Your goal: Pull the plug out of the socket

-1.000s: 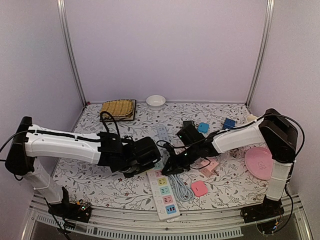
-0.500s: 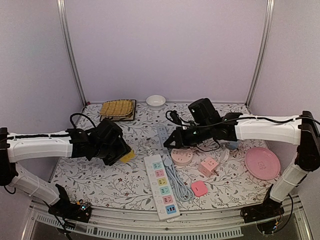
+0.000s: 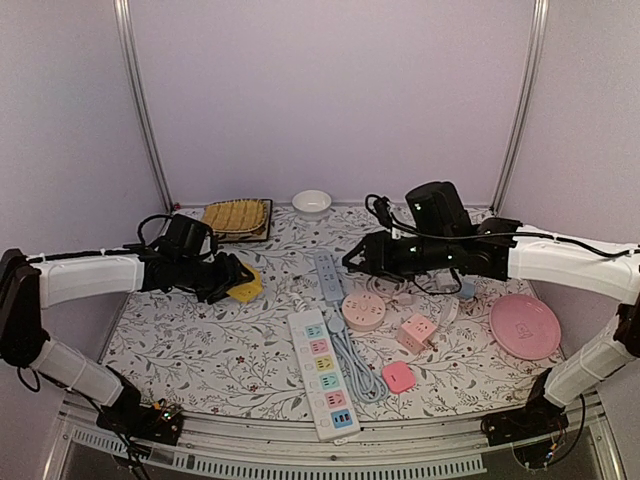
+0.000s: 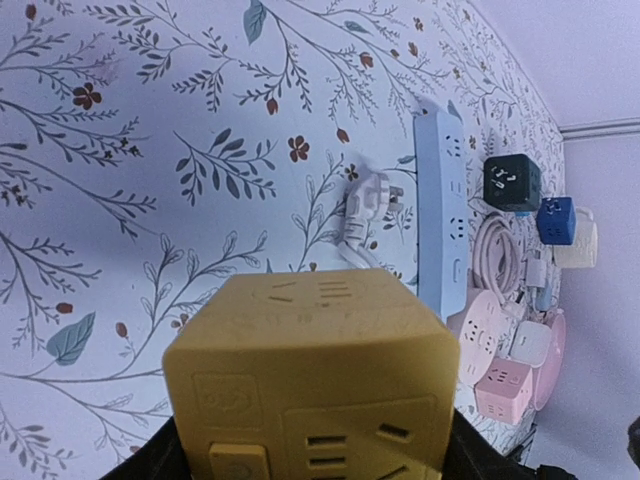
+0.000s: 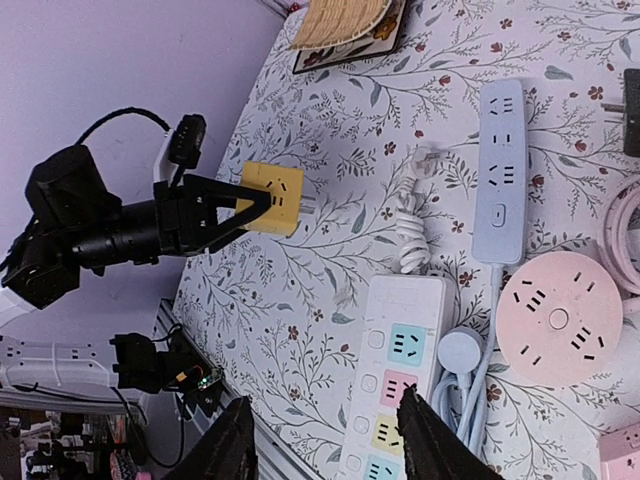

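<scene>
1. Left claw (image 3: pixel 236 281) is clenched on the yellow cube socket (image 3: pixel 247 286), one black finger on each side. It sits over the left part of the desk (image 3: pixel 200 350), about halfway between the front and back edges. I cannot tell if the cube's base touches the cloth.
2. The plug (image 4: pixel 372 197) is already out of the cube. It lies flat on the cloth with its white cord (image 5: pixel 409 232) bunched behind it, between the cube and the pale blue strip (image 3: pixel 325 272), apart from both.
3. Right claw (image 3: pixel 355 262) is released, fingers spread with nothing between them. It hangs above the desk toward the back centre, to the right of the pale blue strip.
4. Open room: the front-left quarter of the desk is bare cloth, from the left edge to the white multi-colour strip (image 3: pixel 322 372).
5. The white multi-colour strip runs from mid-desk to the front edge, its near end right at that edge.
6. The right half is crowded. The round pink socket (image 3: pixel 363 310) is just beside the pale blue strip, with the pink cube (image 3: pixel 418 332) near it. The pink plate (image 3: pixel 525 325) is close to the right edge.
7. Back edge: the woven mat (image 3: pixel 236 216) is in the back-left corner and the white bowl (image 3: pixel 311 201) at back centre. The bowl is well apart from the claws.
8. The dark green cube (image 4: pixel 512 183) and blue cube (image 4: pixel 556 220) sit past the pale blue strip, toward the back right.
</scene>
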Controlling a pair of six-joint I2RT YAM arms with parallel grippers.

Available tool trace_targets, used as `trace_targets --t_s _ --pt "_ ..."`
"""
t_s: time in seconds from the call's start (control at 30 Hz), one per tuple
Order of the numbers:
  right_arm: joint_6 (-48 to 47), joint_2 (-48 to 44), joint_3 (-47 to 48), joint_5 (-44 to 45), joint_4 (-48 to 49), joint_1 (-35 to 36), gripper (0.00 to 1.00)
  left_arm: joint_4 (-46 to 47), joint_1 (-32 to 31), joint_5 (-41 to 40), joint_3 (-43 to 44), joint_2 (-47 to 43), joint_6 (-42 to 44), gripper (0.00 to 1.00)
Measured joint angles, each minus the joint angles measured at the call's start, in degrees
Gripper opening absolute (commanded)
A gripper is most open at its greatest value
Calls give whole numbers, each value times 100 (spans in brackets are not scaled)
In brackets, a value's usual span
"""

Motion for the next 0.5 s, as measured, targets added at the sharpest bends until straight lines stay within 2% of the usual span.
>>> trace_targets --t_s 0.17,0.3,0.5 --pt "599 -557 -433 435 197 -7 63 186 455 710 0 446 621 52" --pt "1008 -872 -774 802 229 -9 72 308 723 1187 0 756 992 59" --pt "1331 -1237 -990 1182 149 -9 86 350 866 1523 -31 997 1300 77"
